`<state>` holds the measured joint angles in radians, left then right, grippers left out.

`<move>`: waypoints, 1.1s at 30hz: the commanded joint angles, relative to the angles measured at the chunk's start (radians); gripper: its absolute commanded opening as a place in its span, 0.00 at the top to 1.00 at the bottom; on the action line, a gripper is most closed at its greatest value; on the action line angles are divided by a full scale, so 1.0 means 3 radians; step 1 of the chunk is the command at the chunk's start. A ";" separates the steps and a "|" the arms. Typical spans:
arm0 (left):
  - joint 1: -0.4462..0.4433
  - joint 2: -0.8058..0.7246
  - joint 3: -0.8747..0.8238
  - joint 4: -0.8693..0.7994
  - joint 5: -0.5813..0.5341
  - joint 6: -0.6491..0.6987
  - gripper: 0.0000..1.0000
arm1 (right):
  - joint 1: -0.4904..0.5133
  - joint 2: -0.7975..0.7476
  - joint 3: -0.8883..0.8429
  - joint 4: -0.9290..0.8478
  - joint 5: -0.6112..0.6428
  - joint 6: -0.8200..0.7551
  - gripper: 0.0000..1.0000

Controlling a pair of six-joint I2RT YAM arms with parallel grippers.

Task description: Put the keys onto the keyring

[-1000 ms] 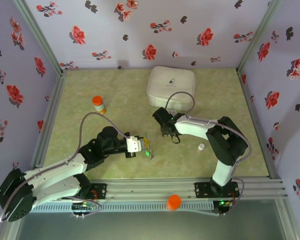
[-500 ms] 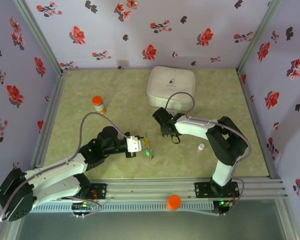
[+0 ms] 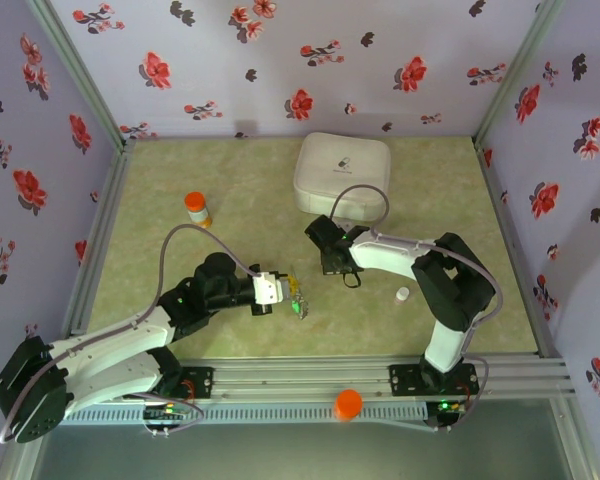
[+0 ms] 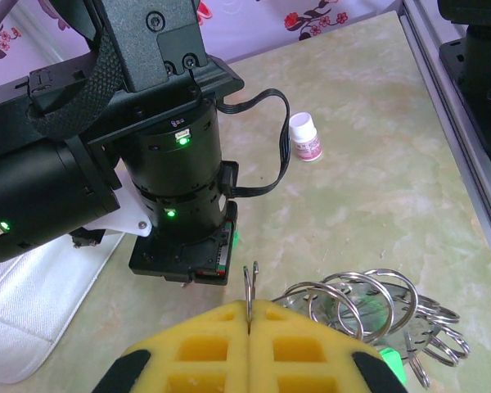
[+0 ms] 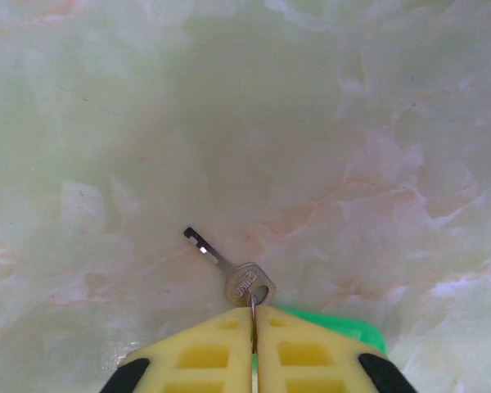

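- The keyring (image 3: 298, 293) is a bunch of thin silvery wire loops linked together. It sits left of the counter's (image 3: 160, 270) centre, near the front rail.
- The left tool (image 3: 284, 289) is clenched on one loop of it, with a bright green piece (image 3: 300, 309) at the bunch's near edge.
- The key (image 5: 244, 284) is small and silvery, with a squared head pierced by a hole and a short shaft. It lies flat on the counter just right of centre.
- The right tool (image 3: 332, 268) is clenched on a thin wire ring through the hole in the key's head.
- The left wrist view shows the left tool (image 4: 250, 309) with its yellow pads pressed together and one loop of the keyring (image 4: 250, 282) standing upright between them. The rest of the rings fan out to the right, reaching past the green piece (image 4: 390, 360).
- That view also faces the right arm's black wrist and takes in a small white vial (image 4: 304, 137).
- The right wrist view shows the right tool (image 5: 254, 315) pointing straight down, with a green patch (image 5: 335, 326) under its right pad. From above, the key is too small to make out.
- An orange-capped bottle (image 3: 197, 208) stands well to the left, and a white case (image 3: 342, 172) lies just behind the right tool. The vial (image 3: 403, 294) sits to the right.
- Bare counter lies between the two tools, and the flowered walls stand well apart from both.
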<state>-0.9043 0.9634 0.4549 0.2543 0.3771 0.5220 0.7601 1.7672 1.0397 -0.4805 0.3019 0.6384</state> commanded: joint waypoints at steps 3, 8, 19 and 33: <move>-0.0020 -0.0009 0.0028 0.0144 0.0003 -0.0007 1.00 | 0.0028 -0.0092 0.0071 -0.0110 -0.0018 0.0011 0.98; -0.0018 -0.0022 0.0033 0.0144 -0.0026 -0.0062 1.00 | 0.0068 -0.0395 0.0053 -0.0162 0.0005 -0.0121 1.00; -0.0013 -0.0063 0.0080 0.0120 -0.0154 -0.0399 1.00 | 0.0075 -0.1679 -0.0533 0.0271 -0.0655 -0.1510 1.00; 0.0003 0.0055 0.0224 0.0022 -0.0112 -0.0885 1.00 | 0.0199 -0.2625 -0.0817 0.0265 -0.2408 -0.2764 1.00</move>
<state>-0.9043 0.9779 0.4744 0.2527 0.3401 0.2859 0.8120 0.9932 0.7849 -0.3870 -0.3050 -0.0967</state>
